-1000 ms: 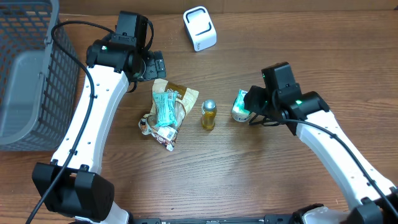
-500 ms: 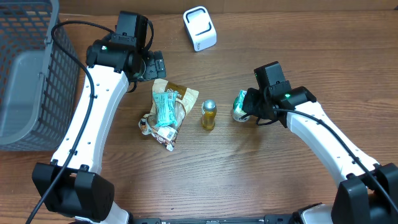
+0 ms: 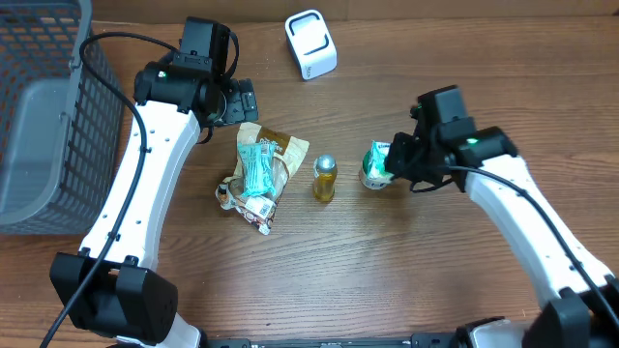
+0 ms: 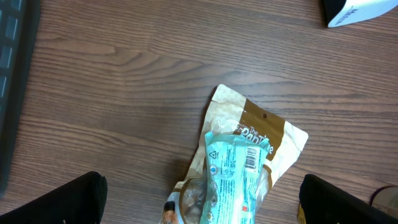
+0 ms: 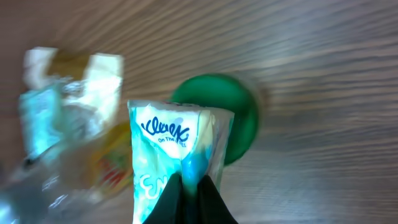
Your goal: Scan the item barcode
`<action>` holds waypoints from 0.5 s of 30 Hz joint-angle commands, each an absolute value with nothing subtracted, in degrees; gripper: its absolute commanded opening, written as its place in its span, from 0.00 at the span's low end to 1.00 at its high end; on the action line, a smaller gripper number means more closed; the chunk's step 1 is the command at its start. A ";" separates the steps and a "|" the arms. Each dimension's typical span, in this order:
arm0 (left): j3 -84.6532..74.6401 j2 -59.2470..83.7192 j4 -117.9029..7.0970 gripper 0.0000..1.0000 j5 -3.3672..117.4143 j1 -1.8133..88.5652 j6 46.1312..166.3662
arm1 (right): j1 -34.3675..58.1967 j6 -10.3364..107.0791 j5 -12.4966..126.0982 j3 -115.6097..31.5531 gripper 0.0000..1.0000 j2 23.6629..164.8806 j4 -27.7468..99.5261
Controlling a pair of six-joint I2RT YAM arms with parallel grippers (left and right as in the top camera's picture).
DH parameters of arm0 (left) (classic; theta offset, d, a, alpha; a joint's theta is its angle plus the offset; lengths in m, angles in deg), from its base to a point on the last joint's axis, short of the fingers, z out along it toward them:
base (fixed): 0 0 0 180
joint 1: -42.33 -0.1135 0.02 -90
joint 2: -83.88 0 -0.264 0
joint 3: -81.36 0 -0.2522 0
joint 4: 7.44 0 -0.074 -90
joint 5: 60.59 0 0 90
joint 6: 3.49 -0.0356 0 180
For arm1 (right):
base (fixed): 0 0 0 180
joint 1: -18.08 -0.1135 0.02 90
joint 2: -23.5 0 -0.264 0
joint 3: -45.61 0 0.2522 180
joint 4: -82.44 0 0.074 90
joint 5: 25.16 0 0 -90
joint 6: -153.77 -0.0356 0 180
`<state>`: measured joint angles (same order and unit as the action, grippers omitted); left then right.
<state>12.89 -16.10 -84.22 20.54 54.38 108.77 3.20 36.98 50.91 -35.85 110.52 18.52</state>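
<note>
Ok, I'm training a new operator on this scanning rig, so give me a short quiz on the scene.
1. True or false: the right gripper is shut on the Kleenex pack.
2. What stands between the snack packets and the Kleenex pack? A a small bottle, B a mug, C a banana.
3. Fill in: the left gripper has its jaws ____.
Key: 1 true; 2 A; 3 open.
</note>
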 commanded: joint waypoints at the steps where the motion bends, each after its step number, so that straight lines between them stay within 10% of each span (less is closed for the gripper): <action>1: 13.86 -15.42 -84.20 1.00 20.00 54.73 107.90 | 4.01 41.57 42.04 -37.89 0.04 107.48 16.51; 15: 13.86 -15.42 -84.20 1.00 19.98 54.73 107.90 | 1.76 44.57 41.56 -37.47 0.04 107.53 9.13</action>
<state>12.89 -16.10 -84.22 20.54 54.38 108.77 3.23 43.50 42.54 -36.55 108.25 9.50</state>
